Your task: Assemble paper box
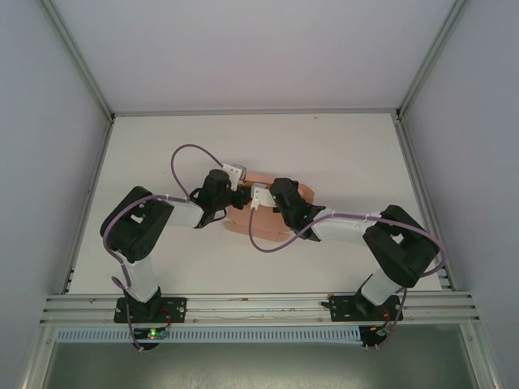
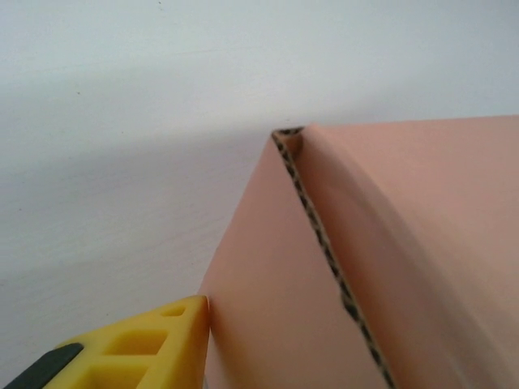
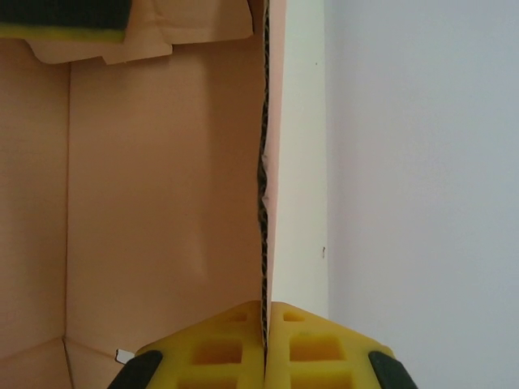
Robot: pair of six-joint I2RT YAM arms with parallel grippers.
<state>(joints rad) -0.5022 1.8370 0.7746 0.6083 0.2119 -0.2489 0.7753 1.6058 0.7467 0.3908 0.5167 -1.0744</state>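
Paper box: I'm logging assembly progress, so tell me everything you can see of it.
The paper box is salmon-pink corrugated card, fluted cut edges showing. It sits mid-way across the white table, partly erected: walls upright, inside open, a flap folded at one end. The right gripper has its jaws shut on one wall's edge; a yellow finger of the left gripper rests against a wall's outside.

one salmon-pink corrugated card box [image 1: 268, 225], two black-and-white robot arms [image 1: 138, 231] [image 1: 397, 243], two purple cables [image 1: 173, 160] [image 1: 268, 248] and one white table [image 1: 349, 162], inside one grey-walled enclosure [image 1: 45, 121].
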